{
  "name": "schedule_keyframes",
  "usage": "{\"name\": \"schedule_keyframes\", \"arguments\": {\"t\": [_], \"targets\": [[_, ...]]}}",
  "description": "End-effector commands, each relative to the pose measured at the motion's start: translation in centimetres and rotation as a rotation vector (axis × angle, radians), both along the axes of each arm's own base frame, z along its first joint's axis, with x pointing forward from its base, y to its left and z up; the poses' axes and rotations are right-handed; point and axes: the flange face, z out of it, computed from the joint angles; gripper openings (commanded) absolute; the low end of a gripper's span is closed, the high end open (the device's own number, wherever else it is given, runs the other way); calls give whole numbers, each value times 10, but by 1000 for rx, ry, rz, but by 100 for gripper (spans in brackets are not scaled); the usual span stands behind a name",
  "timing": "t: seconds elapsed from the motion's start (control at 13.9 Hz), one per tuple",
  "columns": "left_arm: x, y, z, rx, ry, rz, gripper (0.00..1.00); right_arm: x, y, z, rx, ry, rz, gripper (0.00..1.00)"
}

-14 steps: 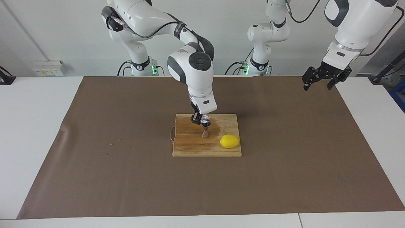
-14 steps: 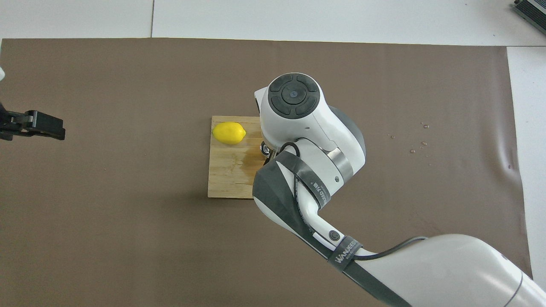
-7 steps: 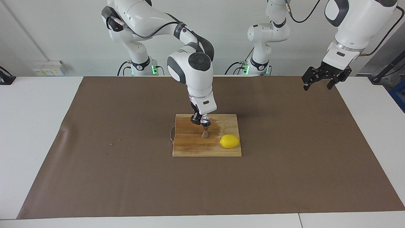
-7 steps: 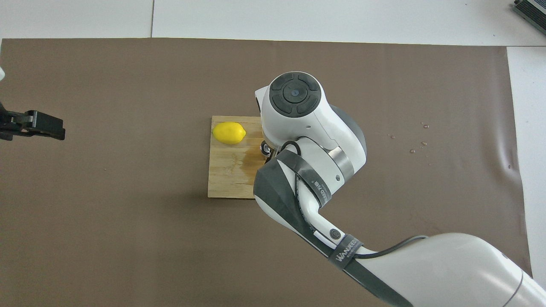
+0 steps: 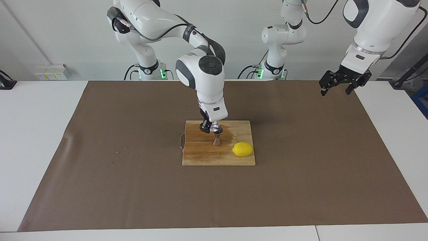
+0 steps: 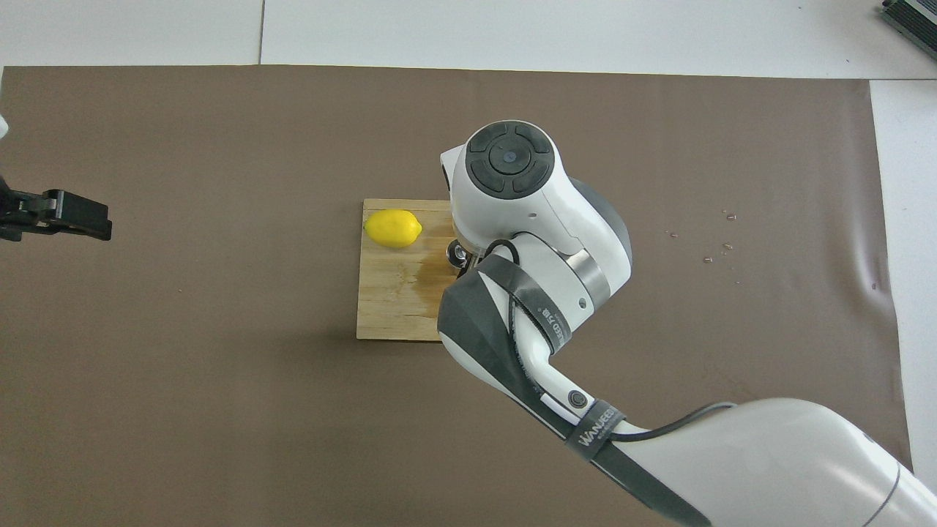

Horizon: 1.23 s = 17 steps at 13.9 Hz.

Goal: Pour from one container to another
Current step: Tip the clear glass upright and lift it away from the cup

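Observation:
A small clear glass cup [image 5: 216,127] hangs tilted just above the steel hourglass jigger [image 5: 217,139], with my right gripper [image 5: 210,127] shut on it. The jigger stands upright on the wooden cutting board [image 5: 200,154]. In the overhead view the right arm's wrist covers the cup and the gripper; only part of the jigger's rim [image 6: 457,254] shows at the wrist's edge over the board [image 6: 388,307]. My left gripper [image 5: 340,82] [image 6: 57,217] waits open and raised over the brown mat toward the left arm's end of the table, holding nothing.
A yellow lemon [image 5: 242,149] [image 6: 393,228] lies on the board's corner, farther from the robots than the jigger. A dark wet patch [image 5: 230,134] marks the board beside the jigger. A brown mat [image 5: 100,167] covers the table, with a few crumbs [image 5: 117,153] toward the right arm's end.
The right wrist has shifted slightly toward the right arm's end, carrying the cup with it above the jigger. The left arm has not moved.

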Motion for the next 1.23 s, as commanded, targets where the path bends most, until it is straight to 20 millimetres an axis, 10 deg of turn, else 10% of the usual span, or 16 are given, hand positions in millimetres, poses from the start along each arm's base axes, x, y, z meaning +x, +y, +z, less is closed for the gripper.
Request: {"name": "schedule_keyframes", "arguments": {"t": [0.0,1.15], "targets": [[-8,2,3,-2,3,13,100,6,0,4,-9,-4,23,0],[-8,2,3,-2,3,13,100,-7,19,-3,-62,-16,85,0]]}}
